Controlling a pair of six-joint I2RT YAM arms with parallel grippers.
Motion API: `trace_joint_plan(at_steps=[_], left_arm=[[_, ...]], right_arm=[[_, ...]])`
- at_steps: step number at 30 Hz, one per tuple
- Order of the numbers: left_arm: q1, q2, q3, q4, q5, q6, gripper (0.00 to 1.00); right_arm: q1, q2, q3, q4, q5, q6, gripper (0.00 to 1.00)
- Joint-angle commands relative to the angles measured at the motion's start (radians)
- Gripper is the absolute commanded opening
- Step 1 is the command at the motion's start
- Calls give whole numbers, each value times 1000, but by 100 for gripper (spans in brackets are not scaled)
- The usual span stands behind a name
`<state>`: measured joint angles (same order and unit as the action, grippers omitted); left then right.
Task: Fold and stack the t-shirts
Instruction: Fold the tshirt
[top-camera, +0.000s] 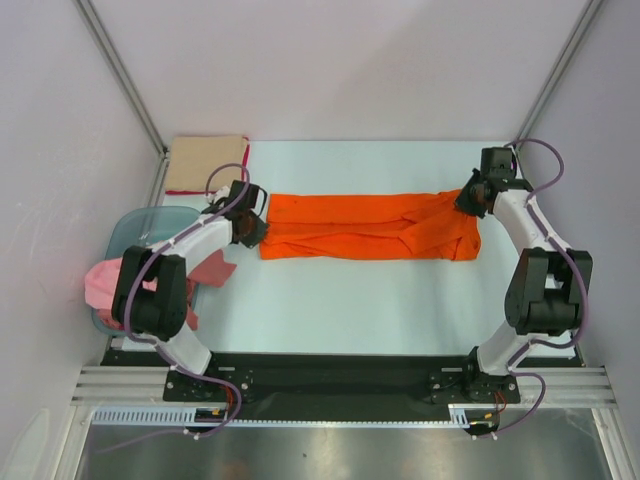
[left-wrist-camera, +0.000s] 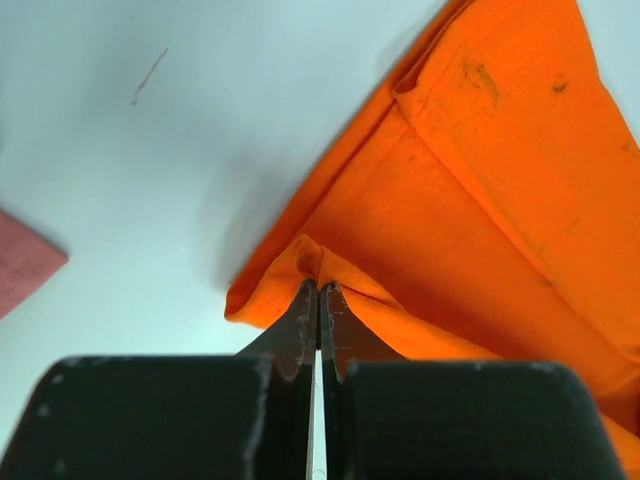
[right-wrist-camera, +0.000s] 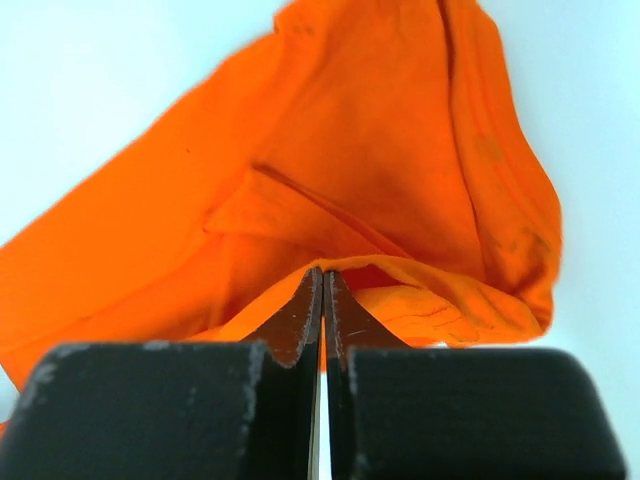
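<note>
The bright orange t-shirt (top-camera: 370, 225) lies as a long folded strip across the middle of the table. My left gripper (top-camera: 252, 228) is shut on its left end; the left wrist view shows a pinched ridge of orange cloth (left-wrist-camera: 420, 200) at the fingertips (left-wrist-camera: 303, 310). My right gripper (top-camera: 470, 200) is shut on the shirt's right end, where the orange cloth (right-wrist-camera: 350, 170) bunches up over the closed fingertips (right-wrist-camera: 310, 300). A folded tan shirt (top-camera: 205, 163) lies at the back left. Pink and red shirts (top-camera: 105, 280) hang out of the tub.
A translucent blue-green tub (top-camera: 125, 235) stands at the left table edge beside my left arm. A corner of red cloth (left-wrist-camera: 25, 265) shows in the left wrist view. White walls enclose the table on three sides.
</note>
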<state>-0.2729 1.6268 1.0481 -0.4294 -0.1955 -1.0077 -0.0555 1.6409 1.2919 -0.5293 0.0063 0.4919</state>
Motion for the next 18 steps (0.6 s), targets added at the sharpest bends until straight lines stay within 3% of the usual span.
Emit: trace_joint_plan(at_steps=[1,18], left_arm=[[15,36,72,3,22,35,0],[23,156,190,-14,31,49,0]], right_arm=[[-10,43,72,22,-23,-24,0],[-72,112,96,51,-75,-33,0]])
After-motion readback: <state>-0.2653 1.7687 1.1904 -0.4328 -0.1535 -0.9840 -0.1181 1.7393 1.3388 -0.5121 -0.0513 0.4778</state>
